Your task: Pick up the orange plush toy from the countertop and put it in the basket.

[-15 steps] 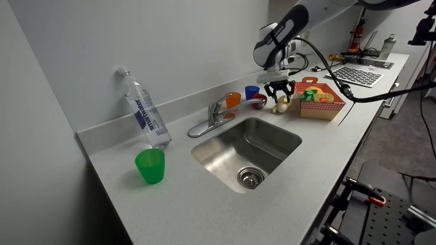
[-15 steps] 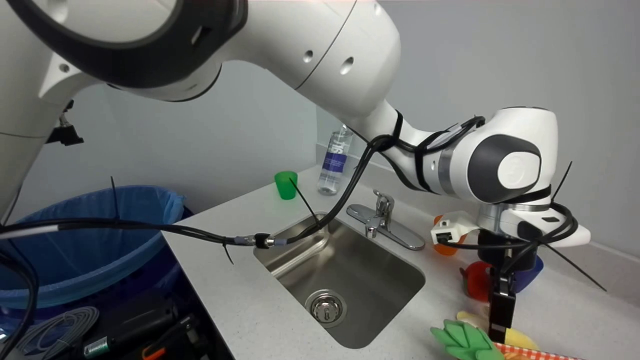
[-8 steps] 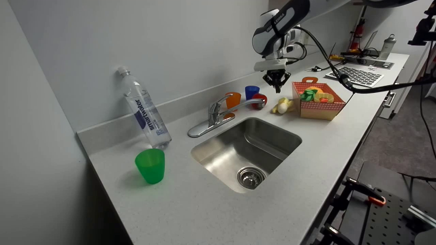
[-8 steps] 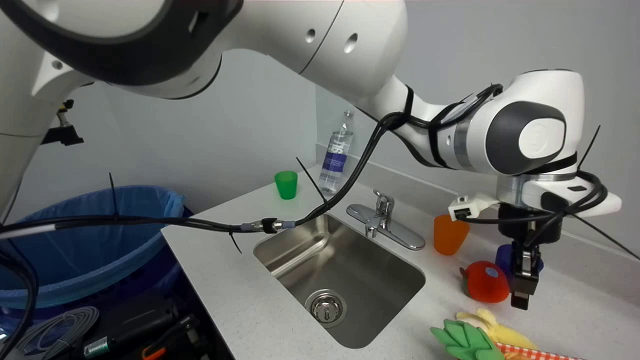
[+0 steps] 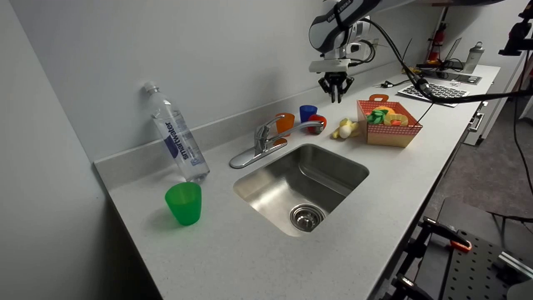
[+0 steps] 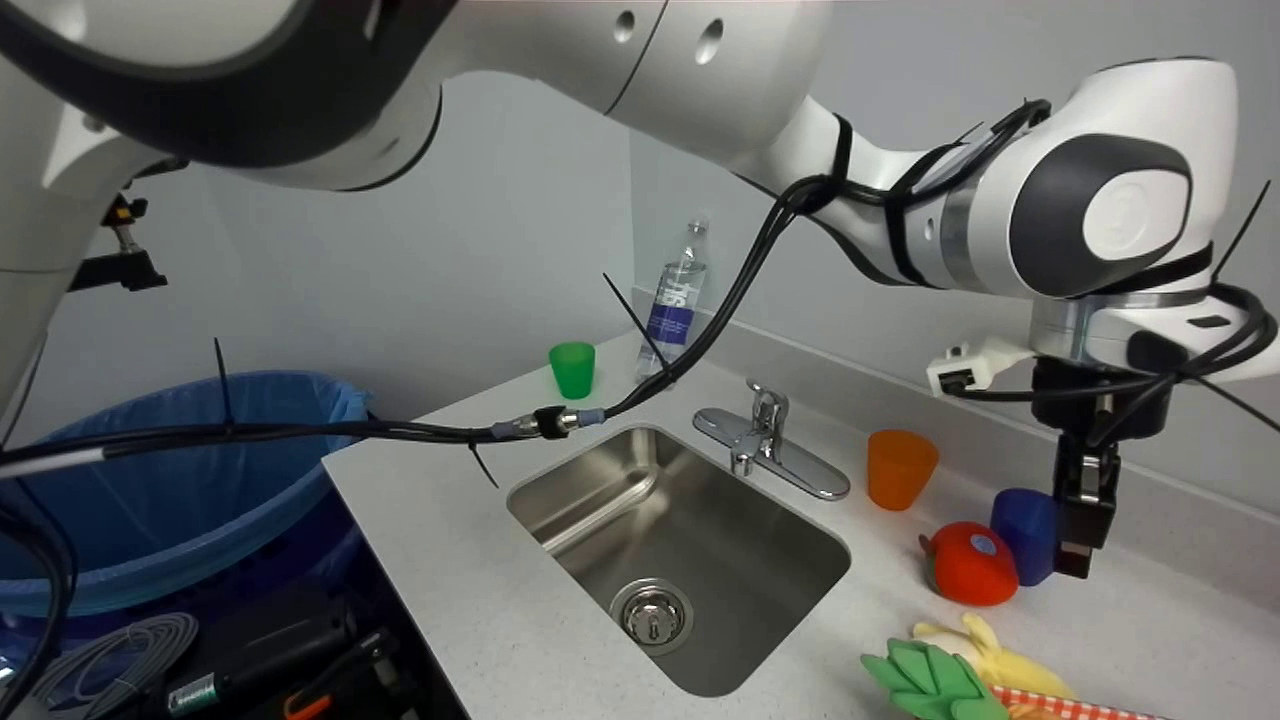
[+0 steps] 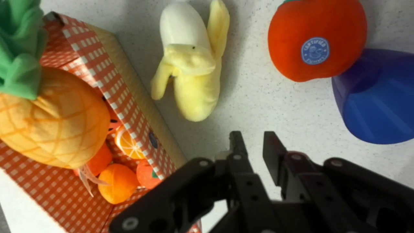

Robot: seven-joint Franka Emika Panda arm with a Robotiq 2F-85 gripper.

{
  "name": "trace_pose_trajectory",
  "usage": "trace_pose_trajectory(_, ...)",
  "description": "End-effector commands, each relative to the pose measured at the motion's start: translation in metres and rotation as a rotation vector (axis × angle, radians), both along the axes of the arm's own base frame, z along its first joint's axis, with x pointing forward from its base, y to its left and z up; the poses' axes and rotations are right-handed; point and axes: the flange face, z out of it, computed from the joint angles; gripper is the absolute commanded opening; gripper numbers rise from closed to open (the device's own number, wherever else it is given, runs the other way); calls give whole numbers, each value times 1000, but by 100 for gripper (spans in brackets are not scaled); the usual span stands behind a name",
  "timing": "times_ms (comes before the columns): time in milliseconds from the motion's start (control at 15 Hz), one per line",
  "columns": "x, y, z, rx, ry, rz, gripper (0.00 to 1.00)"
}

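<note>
A red-orange plush fruit (image 7: 317,29) lies on the countertop against a blue cup (image 7: 378,106); it also shows in an exterior view (image 6: 975,572). The orange-tan basket (image 5: 391,139) has a red checked rim (image 7: 106,77). It holds a pineapple plush (image 7: 55,116), an orange plush (image 7: 118,183), an orange slice and other fruit. A yellow banana plush (image 7: 197,94) lies on the counter beside the basket. My gripper (image 7: 252,134) is partly open, with a narrow gap and nothing between the fingers. It hangs above the counter, in an exterior view (image 5: 336,100) higher than the banana.
A steel sink (image 5: 302,187) with a faucet (image 5: 262,139) lies beside the toys. An orange cup (image 6: 900,470) stands near the wall. A green cup (image 5: 184,203) and a leaning water bottle (image 5: 179,137) are at the far end. A keyboard (image 5: 435,93) lies behind the basket.
My gripper has risen away from the banana and moved toward the wall. Its fingers went from wide to together, and now stand slightly apart. The toys and basket have not moved.
</note>
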Motion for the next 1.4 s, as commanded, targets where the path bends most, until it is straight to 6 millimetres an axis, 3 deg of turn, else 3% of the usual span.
trace_pose_trajectory(0,4,15,-4,79,0,21,56)
trace_pose_trajectory(400,15,43,-43,137,41,72,99)
trace_pose_trajectory(733,33,55,-71,110,71,144,100)
trace_pose_trajectory(1000,53,66,-76,55,57,205,100)
trace_pose_trajectory(1067,56,69,-80,39,62,214,91)
trace_pose_trajectory(1133,59,71,-83,25,66,224,72)
trace_pose_trajectory(1333,61,74,-96,-6,84,248,49)
